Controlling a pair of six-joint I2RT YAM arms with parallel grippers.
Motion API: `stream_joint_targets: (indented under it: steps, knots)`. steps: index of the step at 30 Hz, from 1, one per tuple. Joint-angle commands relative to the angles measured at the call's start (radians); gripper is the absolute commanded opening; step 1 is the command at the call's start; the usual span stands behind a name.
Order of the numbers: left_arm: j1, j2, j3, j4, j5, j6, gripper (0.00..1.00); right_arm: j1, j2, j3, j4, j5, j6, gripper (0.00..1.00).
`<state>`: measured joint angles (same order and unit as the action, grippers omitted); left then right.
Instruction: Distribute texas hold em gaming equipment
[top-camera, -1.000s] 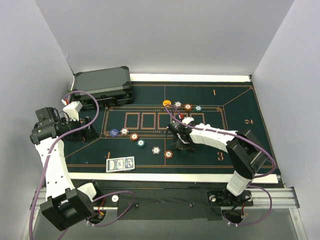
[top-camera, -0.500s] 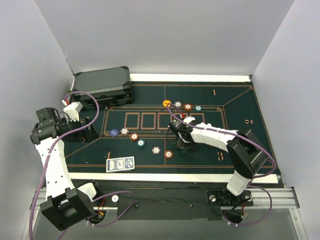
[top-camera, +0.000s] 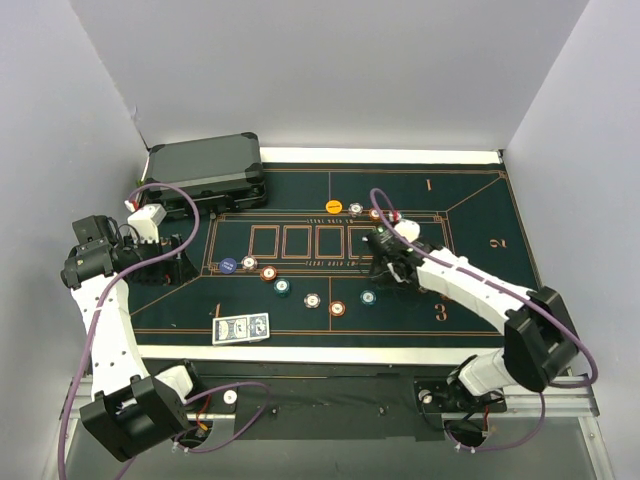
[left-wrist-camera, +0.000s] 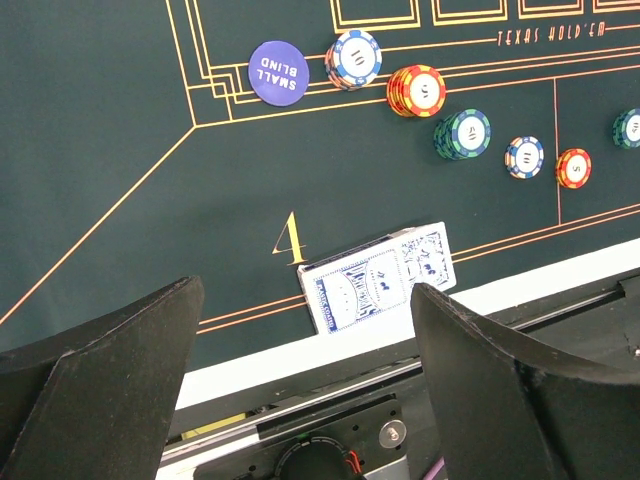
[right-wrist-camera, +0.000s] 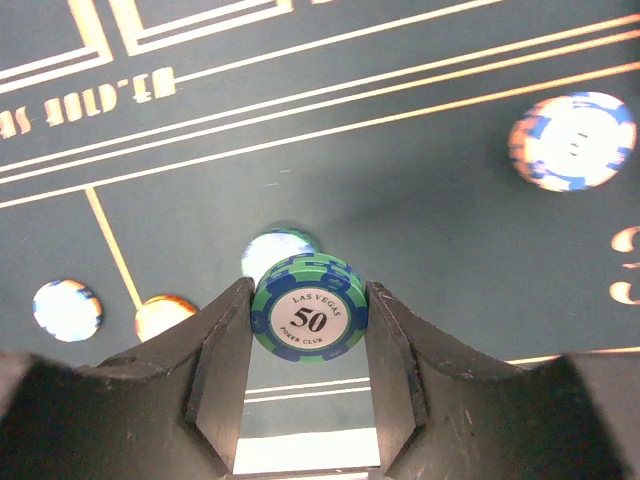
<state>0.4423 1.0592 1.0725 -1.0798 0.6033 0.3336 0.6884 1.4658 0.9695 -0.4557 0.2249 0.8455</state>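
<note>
My right gripper (right-wrist-camera: 309, 296) is shut on a green and blue "50" poker chip (right-wrist-camera: 310, 322), held edge to edge above the mat; seen from above, this gripper (top-camera: 386, 262) hangs right of the mat's middle. Just below it a teal chip (top-camera: 368, 297) lies on the mat. A row of chips runs from the blue "small blind" chip (left-wrist-camera: 278, 72) to an orange chip (left-wrist-camera: 573, 167). Blue-backed playing cards (left-wrist-camera: 378, 276) lie by the number 4. My left gripper (left-wrist-camera: 305, 400) is open and empty near the mat's left edge (top-camera: 165, 255).
A dark grey hard case (top-camera: 205, 170) stands at the back left. More chips (top-camera: 345, 208) sit at the mat's back centre. Another blue and white chip (right-wrist-camera: 572, 140) lies right of the held one. The green mat (top-camera: 470, 230) ends in a white border at the front.
The right gripper has shut on the "50" chip, lifted it and swung right and back, uncovering the teal chip on the mat. The left arm has not moved.
</note>
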Motion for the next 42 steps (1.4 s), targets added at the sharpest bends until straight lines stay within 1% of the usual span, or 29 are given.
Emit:
stream_joint_targets:
  steps: [1,6,12,15,17,18,19,23,24,27,28,29,32,33,34,39,42]
  knots:
    - [0.007,-0.002,0.009,0.020,0.003,0.048,0.96,-0.081,-0.110,-0.095,-0.092,0.048,0.044,0.29]
    - [0.007,0.024,0.020,0.001,0.019,0.082,0.96,-0.174,-0.186,-0.225,-0.115,0.071,0.081,0.29]
    - [0.003,0.033,0.009,-0.026,0.076,0.159,0.96,-0.222,-0.219,-0.314,-0.081,0.079,0.122,0.31]
    - [-0.010,0.044,0.014,-0.052,0.098,0.217,0.96,-0.243,-0.208,-0.327,-0.058,0.070,0.127,0.35]
    - [-0.028,0.050,0.014,-0.060,0.099,0.249,0.96,-0.254,-0.193,-0.330,-0.043,0.060,0.122,0.42]
    - [-0.045,0.053,0.012,-0.061,0.099,0.269,0.96,-0.257,-0.187,-0.330,-0.034,0.050,0.118,0.50]
    - [-0.072,0.056,0.000,-0.058,0.089,0.287,0.96,-0.260,-0.171,-0.333,-0.023,0.039,0.116,0.55]
    - [-0.206,0.051,-0.052,-0.011,0.014,0.331,0.96,-0.262,-0.177,-0.338,-0.006,0.024,0.118,0.66]
    - [-0.256,0.047,-0.077,0.016,-0.009,0.341,0.96,-0.262,-0.195,-0.338,-0.008,0.022,0.119,0.67]
    - [-0.345,0.035,-0.120,0.064,-0.025,0.401,0.96,-0.262,-0.235,-0.328,-0.024,0.007,0.113,0.69]
    - [-0.359,0.033,-0.141,0.082,-0.017,0.419,0.96,-0.262,-0.261,-0.321,-0.029,0.002,0.110,0.70]
    - [-0.384,0.033,-0.149,0.087,-0.011,0.461,0.96,-0.262,-0.274,-0.316,-0.037,-0.012,0.106,0.71]
    - [-0.433,0.035,-0.180,0.087,0.009,0.524,0.96,-0.260,-0.335,-0.289,-0.052,-0.050,0.090,0.75]
    - [-0.476,0.039,-0.180,0.083,0.007,0.547,0.96,-0.260,-0.360,-0.284,-0.054,-0.074,0.081,0.75]
    - [-0.485,0.045,-0.187,0.077,0.007,0.561,0.96,-0.260,-0.370,-0.276,-0.054,-0.096,0.076,0.77]
    - [-0.543,0.084,-0.224,0.002,0.026,0.723,0.96,-0.260,-0.435,-0.246,-0.057,-0.165,0.041,0.79]
    - [-0.566,0.102,-0.255,0.001,0.038,0.786,0.96,-0.260,-0.452,-0.229,-0.064,-0.197,0.021,0.79]
